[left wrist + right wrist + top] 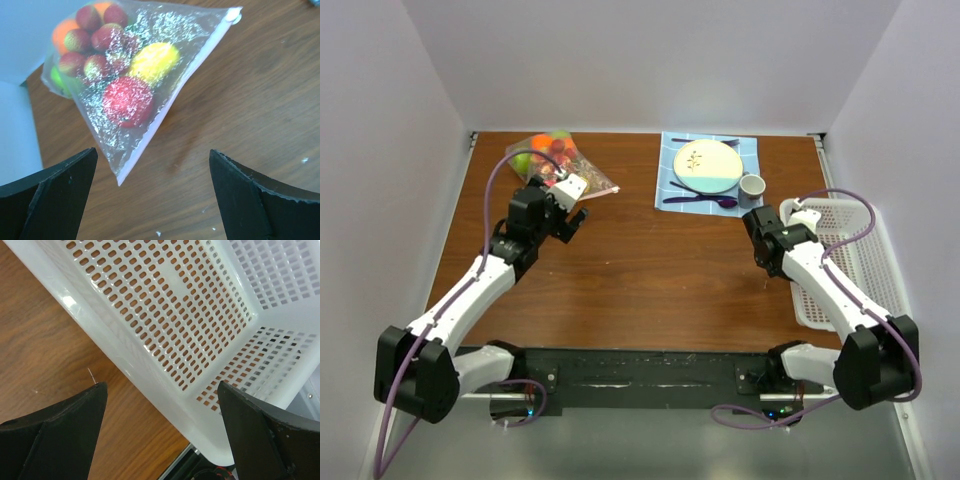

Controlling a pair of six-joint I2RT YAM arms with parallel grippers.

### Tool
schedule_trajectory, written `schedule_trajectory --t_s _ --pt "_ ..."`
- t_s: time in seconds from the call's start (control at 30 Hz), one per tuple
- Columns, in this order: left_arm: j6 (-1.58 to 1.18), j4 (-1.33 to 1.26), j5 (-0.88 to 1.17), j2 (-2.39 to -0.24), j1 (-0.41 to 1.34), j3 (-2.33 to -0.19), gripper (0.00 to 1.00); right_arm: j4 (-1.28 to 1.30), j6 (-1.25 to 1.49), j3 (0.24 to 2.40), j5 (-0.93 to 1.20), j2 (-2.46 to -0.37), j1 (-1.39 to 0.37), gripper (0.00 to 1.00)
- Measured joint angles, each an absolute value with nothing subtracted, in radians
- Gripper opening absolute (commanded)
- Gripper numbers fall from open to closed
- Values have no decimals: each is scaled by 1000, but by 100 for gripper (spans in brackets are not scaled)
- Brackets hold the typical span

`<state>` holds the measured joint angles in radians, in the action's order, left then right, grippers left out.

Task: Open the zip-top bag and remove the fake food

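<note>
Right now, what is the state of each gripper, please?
Left gripper: open, empty, facing the zip-top bag.
Right gripper: open, empty, by the white basket.

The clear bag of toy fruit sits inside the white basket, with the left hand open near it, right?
No: the bag lies on the table, far from the basket, as the top view shows. The left hand is open near it.

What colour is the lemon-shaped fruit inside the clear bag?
Yellow. The lemon shows best in the left wrist view, through the zip-top bag.
</note>
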<state>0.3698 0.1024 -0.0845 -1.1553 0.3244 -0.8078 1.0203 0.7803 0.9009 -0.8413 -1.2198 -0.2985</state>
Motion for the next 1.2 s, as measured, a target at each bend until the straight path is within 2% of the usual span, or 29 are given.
schedule_trajectory --t_s 0.33,0.43,0.7,0.83,0.87,0.97,1.2 --pt "553 -178 -208 -1192 370 -649 100 1001 788 912 -823 -1255 -272 95" --pt "598 -279 -246 -1267 373 -649 100 998 786 912 -812 -1272 -260 91" --pt "705 -487 -344 -1440 374 -649 100 942 764 906 -701 -1319 -249 62" --pt "760 -585 -385 -1480 374 -649 100 912 748 867 -660 -1272 -249 46" --pt "774 -611 -398 -1491 374 -649 100 905 746 857 -647 -1258 -249 39" --pt "820 -682 -425 -1527 376 -649 100 879 738 827 -596 -1211 -253 29" --pt "934 -859 -499 -1673 393 -648 100 853 761 822 -546 -1198 -342 20"
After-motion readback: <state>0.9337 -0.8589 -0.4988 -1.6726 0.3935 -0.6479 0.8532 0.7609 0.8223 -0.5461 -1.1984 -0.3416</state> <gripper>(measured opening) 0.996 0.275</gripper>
